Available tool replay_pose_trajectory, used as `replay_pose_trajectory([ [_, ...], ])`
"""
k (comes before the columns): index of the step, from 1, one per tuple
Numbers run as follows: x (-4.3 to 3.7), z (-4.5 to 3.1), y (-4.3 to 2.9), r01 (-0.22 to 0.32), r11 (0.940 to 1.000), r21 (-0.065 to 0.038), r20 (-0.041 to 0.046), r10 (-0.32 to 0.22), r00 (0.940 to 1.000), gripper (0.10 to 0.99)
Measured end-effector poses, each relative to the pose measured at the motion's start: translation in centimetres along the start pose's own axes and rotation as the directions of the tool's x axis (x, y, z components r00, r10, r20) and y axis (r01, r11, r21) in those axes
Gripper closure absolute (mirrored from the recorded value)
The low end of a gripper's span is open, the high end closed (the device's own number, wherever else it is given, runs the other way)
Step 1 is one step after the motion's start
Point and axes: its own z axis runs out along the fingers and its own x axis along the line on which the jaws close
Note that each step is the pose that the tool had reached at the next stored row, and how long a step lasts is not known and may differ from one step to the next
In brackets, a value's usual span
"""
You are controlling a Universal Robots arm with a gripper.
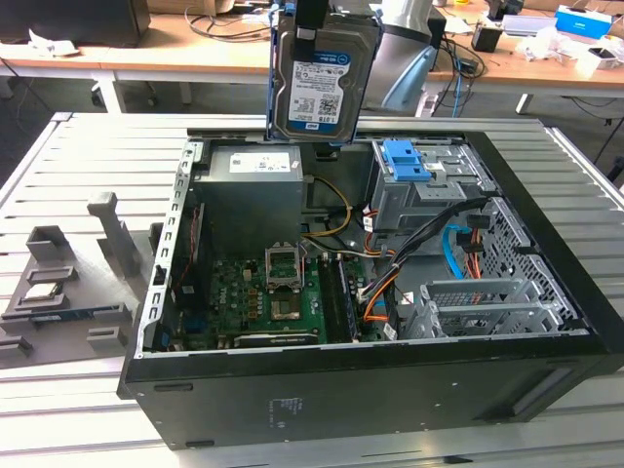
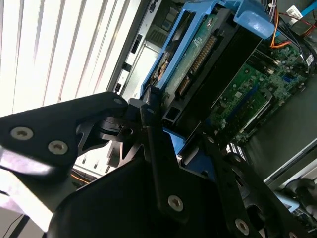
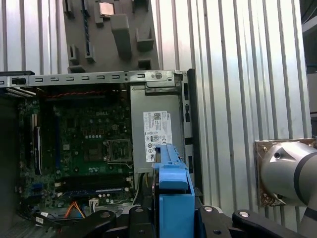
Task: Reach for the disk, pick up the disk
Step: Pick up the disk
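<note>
- Exterior view: the disk (image 1: 322, 83) hangs upright, label toward the camera, above the open computer case (image 1: 546, 322) on the slatted counter (image 1: 78, 166). The tool (image 1: 310, 14) grips its top edge.
- Second wrist view: the tool's black fingers (image 2: 153, 144) are clamped on the disk's blue rail, with the motherboard (image 2: 247, 99) beyond.
- First wrist view: the blue rail stands edge-on over the power supply (image 3: 158, 124).

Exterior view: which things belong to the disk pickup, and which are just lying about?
Job:
- disk, held above the open case
- hand, clamped on its blue rail

Lying about:
- computer case
- blue caddy in the case
- grey fixture with small chip
</note>
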Motion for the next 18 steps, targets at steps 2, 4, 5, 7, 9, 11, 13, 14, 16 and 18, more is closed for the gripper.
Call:
replay_pose_trajectory([
  [2,0.32,0.0,-0.01,0.0,1.0,0.0,-0.0042,0.0,1.0,0.722],
  [4,0.78,0.0,-0.04,-0.001,1.0,0.0,-0.0082,0.001,1.0,0.722],
  [5,1.04,0.01,-0.05,-0.001,1.0,0.001,-0.0095,0.001,1.0,0.722],
  [7,1.47,0.03,-0.08,-0.001,1.0,0.001,-0.0102,0.001,0.9999,0.722],
  [9,1.69,0.03,-0.09,-0.001,1.0,0.001,-0.0103,0.001,0.9999,0.722],
  [11,1.93,0.03,-0.11,-0.001,1.0,0.001,-0.0103,0.001,0.9999,0.722],
  [13,2.13,0.02,-0.12,-0.001,1.0,0.001,-0.0102,0.001,0.9999,0.722],
  [14,2.22,0.02,-0.12,-0.001,1.0,0.001,-0.0103,0.001,0.9999,0.722],
  [16,2.6,0.02,-0.14,-0.001,1.0,0.001,-0.0104,0.001,0.9999,0.722],
  [18,2.8,0.02,-0.16,-0.001,1.0,0.001,-0.0103,0.001,0.9999,0.722],
])
